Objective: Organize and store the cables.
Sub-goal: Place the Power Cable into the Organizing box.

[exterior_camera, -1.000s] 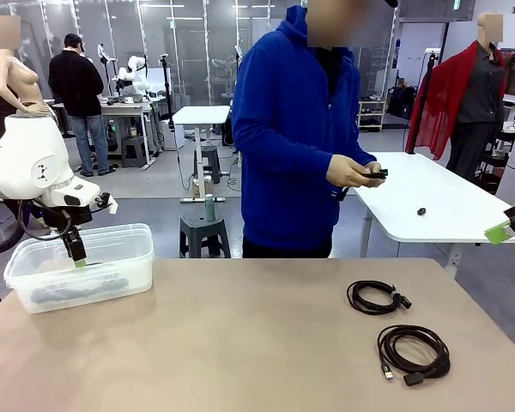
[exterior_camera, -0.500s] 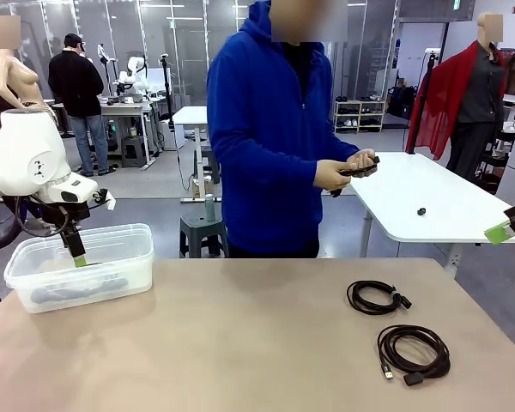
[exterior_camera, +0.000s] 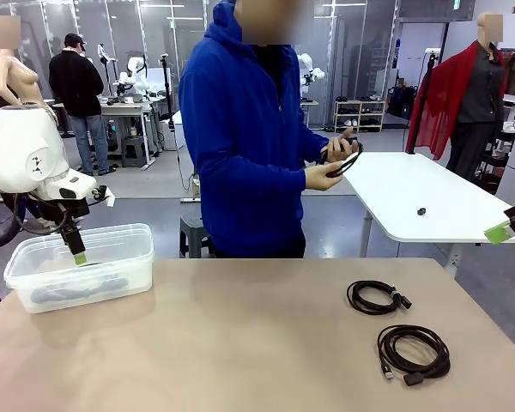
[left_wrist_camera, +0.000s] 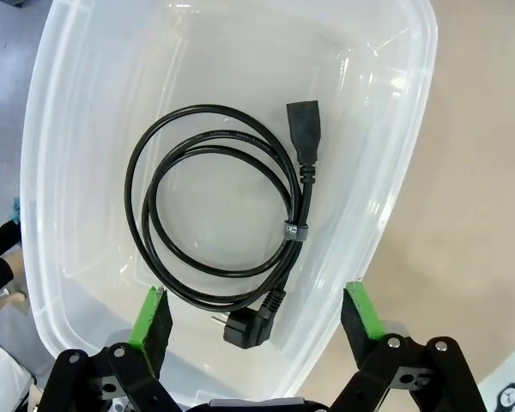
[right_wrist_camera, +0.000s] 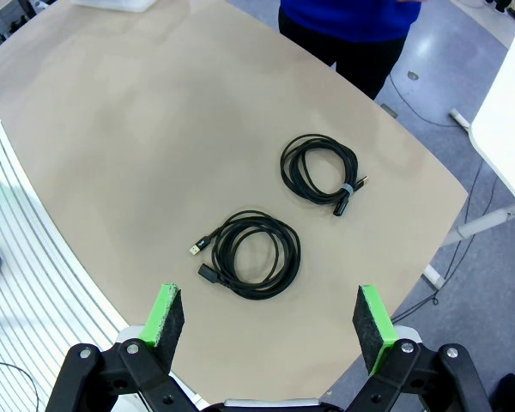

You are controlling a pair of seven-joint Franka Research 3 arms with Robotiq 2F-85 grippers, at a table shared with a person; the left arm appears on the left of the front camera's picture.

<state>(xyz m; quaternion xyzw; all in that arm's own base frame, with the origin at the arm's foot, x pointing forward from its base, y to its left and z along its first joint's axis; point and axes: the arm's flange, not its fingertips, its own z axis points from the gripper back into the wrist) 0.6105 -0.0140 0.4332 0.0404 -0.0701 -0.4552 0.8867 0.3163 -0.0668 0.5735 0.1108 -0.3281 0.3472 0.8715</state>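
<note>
The left end effector (left_wrist_camera: 256,316) hung above the clear bin (exterior_camera: 130,243) at the left end of the bench (exterior_camera: 240,343), with its fingers spread and nothing between them. One coiled cable (left_wrist_camera: 213,206) lay flat on the bin floor. Its loop was a loose oval stretched along the bin's length. The straight socket end pointed away from the fingers, and the angled plug lay nearest them.

The right end effector (right_wrist_camera: 268,313) was also spread wide and empty, high over the bench's right side. Two coils lay on the bench there, near each other but apart. The far cable (exterior_camera: 376,297) was an oval with its long axis across the bench and its plugs toward the robot's right. The near cable (exterior_camera: 414,350) was rounder, with its small plug pointing toward the robot's edge.

Beyond the far edge of the bench, the person's hands (exterior_camera: 330,172) held another black cord (exterior_camera: 354,159) at chest height.
</note>
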